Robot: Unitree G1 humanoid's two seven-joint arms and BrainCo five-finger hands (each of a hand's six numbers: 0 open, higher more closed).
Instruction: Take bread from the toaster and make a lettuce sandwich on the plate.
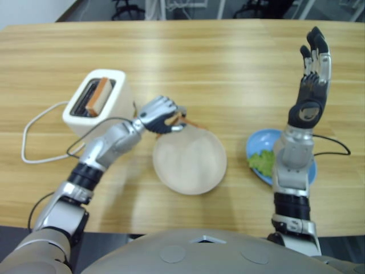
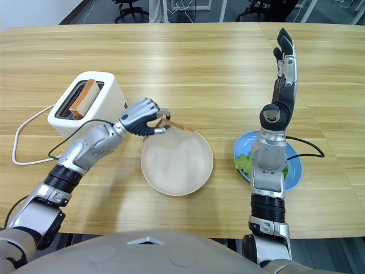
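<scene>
Clenched in the curled fingers of the left hand (image 2: 142,121): a toasted slice of bread (image 2: 174,124), poking out past the fingertips toward the robot's right and hanging at the far rim of the beige plate (image 1: 190,165). Cannot tell whether touching the rim or just above it. Beyond the back of that hand, on its outer side, the white toaster (image 1: 97,105), with a second slice (image 1: 98,95) standing upright in the slot, top edge proud of the opening.

Over on the other side, the right hand (image 1: 311,77) raised upright, fingers stretched out and released, holding nothing. Below its wrist, the blue plate (image 2: 295,165) with some lettuce (image 1: 261,161) on it, well apart from those fingertips.

Judging by the bare beige plate, early in the task: first slice not yet laid down.

As for handling: probably light, dry and fairly stiff, but brittle at the crust, so squeeze gently or risk crumbs and a snapped corner. Best taken across the flat faces near one edge, much as appears here. For the slice in the toaster, pinch the exposed top edge and lift straight up; little else offered to the fingers. For the lettuce, expect soft, limp and perhaps slippery; pinch lightly near the thick middle to avoid tearing.
</scene>
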